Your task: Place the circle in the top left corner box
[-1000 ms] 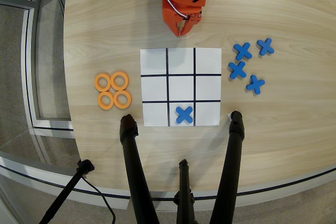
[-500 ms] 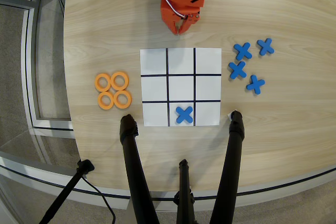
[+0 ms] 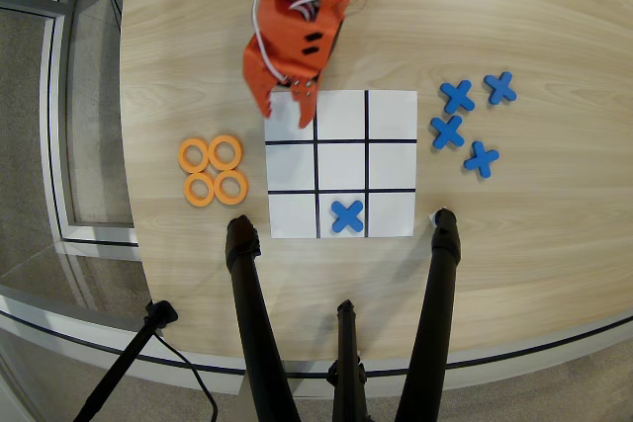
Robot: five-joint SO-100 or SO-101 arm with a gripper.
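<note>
Jaws hanging spread and empty over the top left box (image 3: 290, 117); circle (image 3: 226, 152) lying with three others on the surface, risking a nudged neighbour when grabbing.

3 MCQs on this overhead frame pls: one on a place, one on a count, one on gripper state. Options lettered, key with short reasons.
1. Where does the blue cross on the grid lie?
A. centre cell
B. bottom middle cell
C. top right cell

2. How many orange rings sit left of the grid?
A. two
B. three
C. four

3. What is the gripper doing?
A. open, holding nothing
B. shut on a ring
C. shut on a cross

Key:
1. B: the blue cross lies in the bottom row, middle column of the grid.
2. C: the orange rings form a cluster of four.
3. A: the gripper shows spread fingers with nothing between them, over the grid's top left corner.
</note>
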